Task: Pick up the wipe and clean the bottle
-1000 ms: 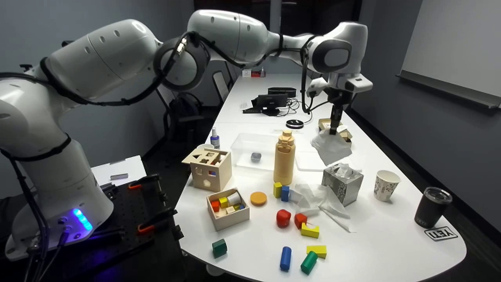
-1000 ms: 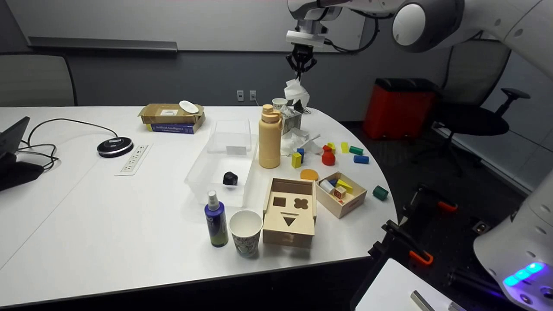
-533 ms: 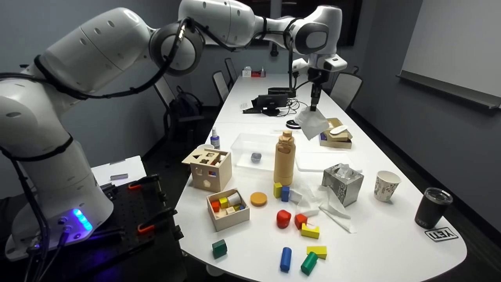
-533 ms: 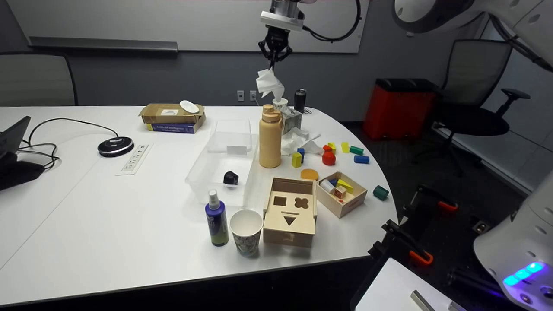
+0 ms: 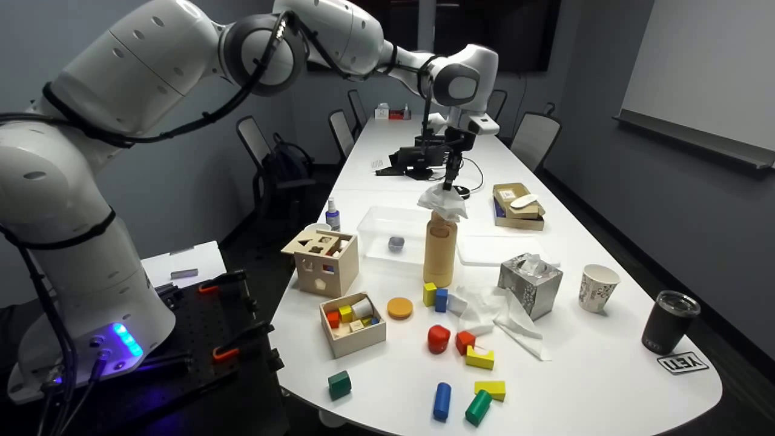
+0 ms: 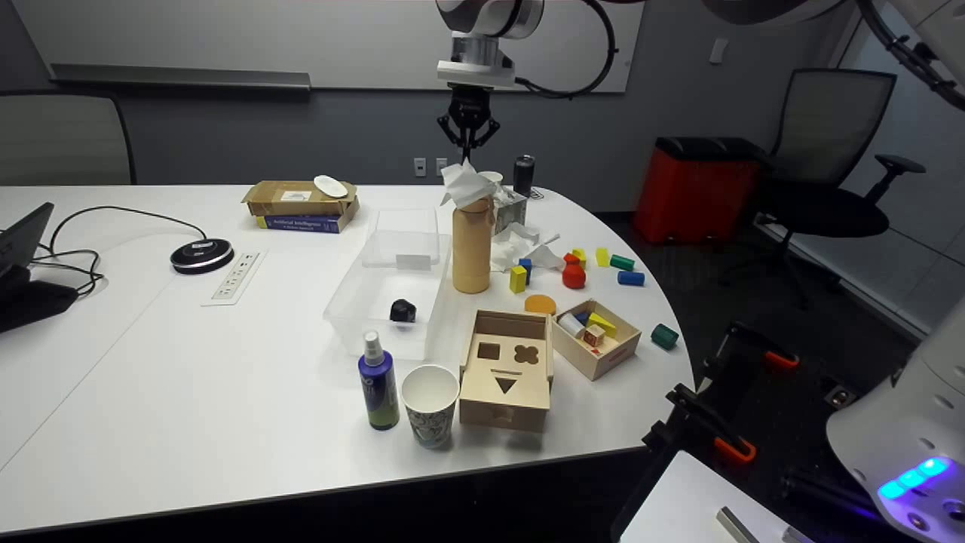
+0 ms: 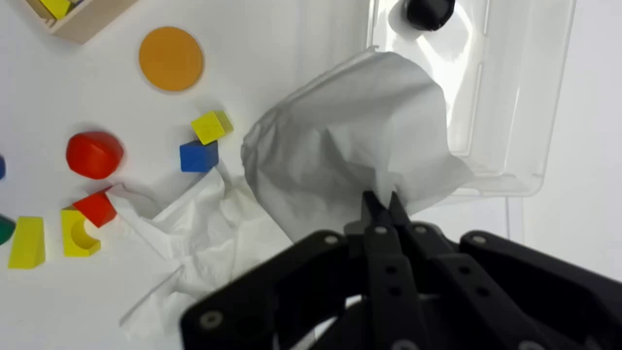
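Observation:
My gripper is shut on a white wipe, with its fingertips above the bottle in both exterior views (image 5: 448, 186) (image 6: 466, 157). The wipe (image 5: 443, 203) hangs over the top of the tan bottle (image 5: 439, 257) and covers its cap; it also shows in an exterior view (image 6: 464, 183). The bottle (image 6: 471, 253) stands upright on the table. In the wrist view the wipe (image 7: 335, 141) spreads out from the closed fingers (image 7: 381, 198) and hides the bottle. Whether the wipe presses on the cap cannot be told.
A clear plastic bin (image 5: 387, 233) stands beside the bottle. A silver tissue box (image 5: 530, 287) and a crumpled wipe (image 5: 496, 312) lie on its other side. Yellow (image 5: 429, 294) and blue (image 5: 441, 299) blocks stand near its base. A wooden shape box (image 6: 505, 369) and paper cup (image 6: 430, 407) are farther off.
My gripper has carried the wipe away from the tissue box side, across to the bottle, then come down. The wipe hung free before and now covers the bottle's top.

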Tool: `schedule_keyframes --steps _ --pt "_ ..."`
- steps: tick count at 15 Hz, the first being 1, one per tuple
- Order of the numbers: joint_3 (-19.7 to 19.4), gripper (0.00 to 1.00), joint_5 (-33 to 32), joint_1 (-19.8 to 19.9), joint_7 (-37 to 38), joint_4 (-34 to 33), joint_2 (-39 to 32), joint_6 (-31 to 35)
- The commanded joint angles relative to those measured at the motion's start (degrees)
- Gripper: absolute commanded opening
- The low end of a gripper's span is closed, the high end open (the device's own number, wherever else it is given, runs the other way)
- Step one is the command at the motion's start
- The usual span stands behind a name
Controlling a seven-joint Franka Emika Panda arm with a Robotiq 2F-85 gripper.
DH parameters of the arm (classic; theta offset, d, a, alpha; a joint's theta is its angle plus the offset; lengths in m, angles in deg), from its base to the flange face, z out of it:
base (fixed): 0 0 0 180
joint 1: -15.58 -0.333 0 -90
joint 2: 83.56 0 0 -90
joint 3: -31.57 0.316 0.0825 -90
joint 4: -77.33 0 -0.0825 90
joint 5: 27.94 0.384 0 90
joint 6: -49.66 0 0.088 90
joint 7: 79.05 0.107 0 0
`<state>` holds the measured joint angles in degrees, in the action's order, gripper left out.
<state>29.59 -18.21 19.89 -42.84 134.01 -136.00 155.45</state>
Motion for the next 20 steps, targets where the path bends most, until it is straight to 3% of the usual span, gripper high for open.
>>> schedule_keyframes --steps 1,4,12,20 --pt "-0.6 0.00 -0.9 -1.4 -1.0 13.6 7.7 3.3" --pt "-2.3 0.00 -1.4 -3.1 -1.3 20.4 10.7 7.6" --pt "-4.0 0.00 -3.7 -6.1 -2.5 41.2 20.6 32.9" --pt "-2.4 0.00 0.8 -6.3 -1.3 62.5 35.7 36.3"
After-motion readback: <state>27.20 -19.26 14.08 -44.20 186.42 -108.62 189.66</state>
